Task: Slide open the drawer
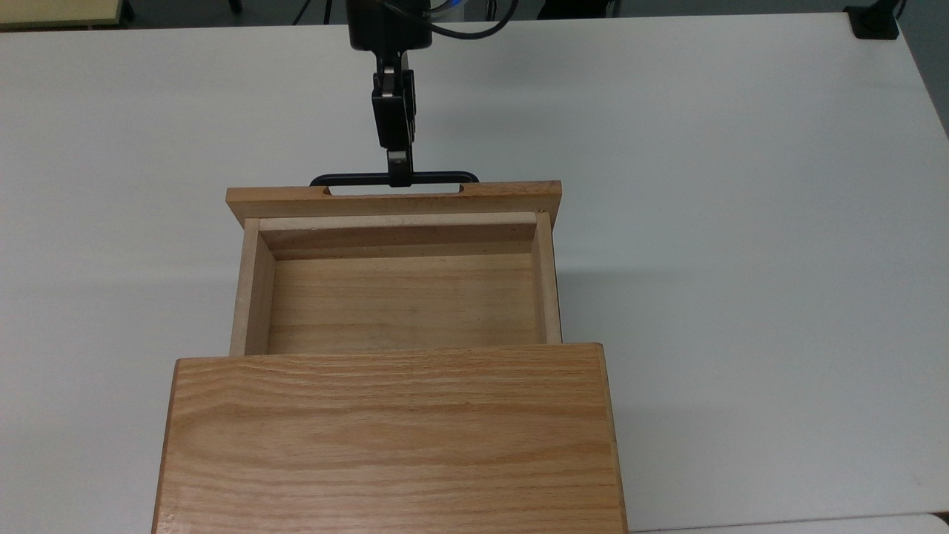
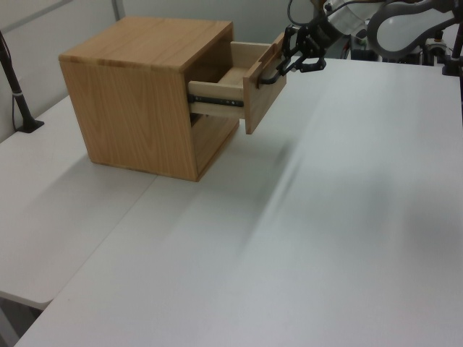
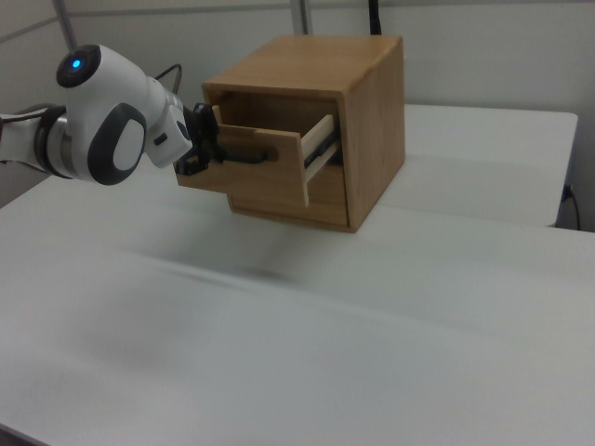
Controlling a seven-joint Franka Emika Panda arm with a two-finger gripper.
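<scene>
here the drawer (image 1: 393,282) sits directly below the gripper (image 1: 399,174) in the top view, drawn well out of the cabinet (image 1: 389,437), its bare inside showing. the gripper's fingers are pinched onto the middle of the black bar handle (image 1: 394,179) on the front panel (image 1: 393,199). in the left view the arm (image 2: 394,18) reaches in from the left view's upper right, roughly level, the gripper (image 2: 289,61) meeting the handle at the panel's outer face. all stands on a white table (image 1: 741,222).

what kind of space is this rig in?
Likely a robotics lab: a bare white table, a lone wooden cabinet with its drawer pulled out by the gripper, and black stands clamped at the table edges.
</scene>
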